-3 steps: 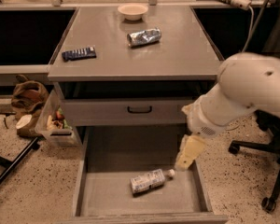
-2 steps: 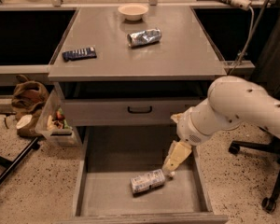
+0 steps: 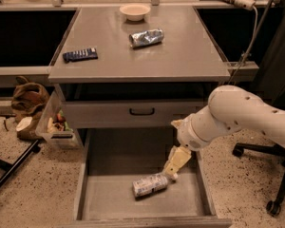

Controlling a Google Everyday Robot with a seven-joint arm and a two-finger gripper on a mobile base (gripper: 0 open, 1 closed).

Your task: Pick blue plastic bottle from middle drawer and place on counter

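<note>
Your gripper (image 3: 174, 171) hangs inside the open middle drawer (image 3: 109, 199). It points down and to the left at the end of the white arm (image 3: 237, 115), which reaches in from the right. Its tip sits just beside the capped end of the blue plastic bottle (image 3: 148, 185), but you cannot tell whether the two touch. You also cannot tell whether the gripper is open or closed, because it reads only as one pale yellowish wedge.

The bottle lies on its side on the drawer's flat grey floor, right of the middle and toward the front edge. Its white cap points right, toward the gripper, and its whole length rests on the floor.

Directly above the drawer you see a closed drawer front (image 3: 104, 114) with a black handle (image 3: 141, 111). Over that is the counter (image 3: 180, 56). On the counter, a small pale bowl (image 3: 135, 11) stands near the back edge. A shiny foil packet (image 3: 146, 37) lies in front of the bowl, and a dark flat remote-like object (image 3: 80, 55) lies toward the left edge.

On the speckled floor to the left, a brown bag (image 3: 28, 98) and a clear bin (image 3: 57, 127) sit beside the cabinet. A black chair base (image 3: 275, 194) stands at the right.
</note>
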